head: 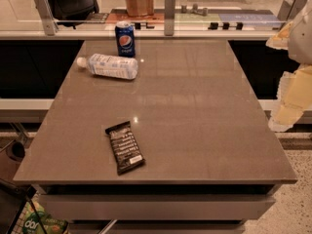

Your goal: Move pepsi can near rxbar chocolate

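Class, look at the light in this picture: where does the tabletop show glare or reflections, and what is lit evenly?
Camera view: small bright glints on the table just beyond the rxbar chocolate and beside the plastic bottle; pale reflections streak mid-table; the pepsi can is evenly lit; the gripper hangs at the right edge, brightly lit.

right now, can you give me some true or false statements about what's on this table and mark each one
1. The pepsi can stands upright at the far edge of the table. True.
2. The clear bottle stands upright beside the can. False: it lies on its side just in front of the can.
3. The rxbar chocolate lies flat near the front edge. True.
4. The can touches the rxbar chocolate. False: they are far apart, at opposite ends of the table.
5. The gripper is over the can. False: it is at the right edge of the view, away from the can.
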Robot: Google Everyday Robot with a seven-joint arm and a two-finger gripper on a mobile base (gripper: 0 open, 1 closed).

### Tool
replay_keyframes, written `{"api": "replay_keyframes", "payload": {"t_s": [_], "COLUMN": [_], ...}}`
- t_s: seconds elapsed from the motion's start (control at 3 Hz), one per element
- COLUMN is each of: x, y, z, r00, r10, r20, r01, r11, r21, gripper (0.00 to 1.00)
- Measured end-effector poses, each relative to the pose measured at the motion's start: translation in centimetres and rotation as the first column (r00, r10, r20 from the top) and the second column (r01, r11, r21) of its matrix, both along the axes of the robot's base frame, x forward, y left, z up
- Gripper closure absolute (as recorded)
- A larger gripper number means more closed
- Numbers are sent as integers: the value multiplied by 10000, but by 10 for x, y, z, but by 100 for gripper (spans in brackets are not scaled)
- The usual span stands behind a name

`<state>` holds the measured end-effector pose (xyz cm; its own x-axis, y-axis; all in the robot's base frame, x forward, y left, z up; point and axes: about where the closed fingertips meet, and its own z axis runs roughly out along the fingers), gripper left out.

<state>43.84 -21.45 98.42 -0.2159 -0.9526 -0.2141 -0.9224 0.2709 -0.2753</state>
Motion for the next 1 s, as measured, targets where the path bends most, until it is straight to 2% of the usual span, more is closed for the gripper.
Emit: {"api": "replay_keyframes", "payload": {"t_s": [0.33, 0.67, 1.0], "x": [0, 4, 12], "y": [0, -1, -2], "z": [0, 3, 6], "r00": [10000, 9995, 9960], "r10": [0, -93, -335], "r20": [3, 304, 823], "r01": [0, 82, 249], "r11": [10000, 9993, 9943], "r21": [1, 374, 1033], "gripper": [0, 0, 0]}}
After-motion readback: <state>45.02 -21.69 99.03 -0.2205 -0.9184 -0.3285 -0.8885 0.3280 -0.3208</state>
